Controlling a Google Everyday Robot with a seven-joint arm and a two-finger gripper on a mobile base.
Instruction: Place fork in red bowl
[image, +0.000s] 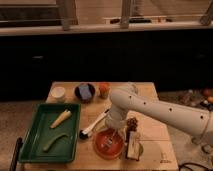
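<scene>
The red bowl (108, 144) sits at the front of the wooden table, just below my arm. The small pale fork (110, 141) lies inside the bowl, tines toward the front left. My gripper (116, 131) hangs from the white arm right over the bowl's back rim, above the fork's handle end. The arm hides part of the bowl's far edge.
A green tray (37, 140) with two pale vegetables lies at the left. A long white-handled utensil with a black end (93, 125) lies beside the bowl. A dark bowl with a blue-grey block (85, 92), a white cup (59, 93), an orange cup (104, 89), grapes (132, 122) and a packet (133, 146) stand around.
</scene>
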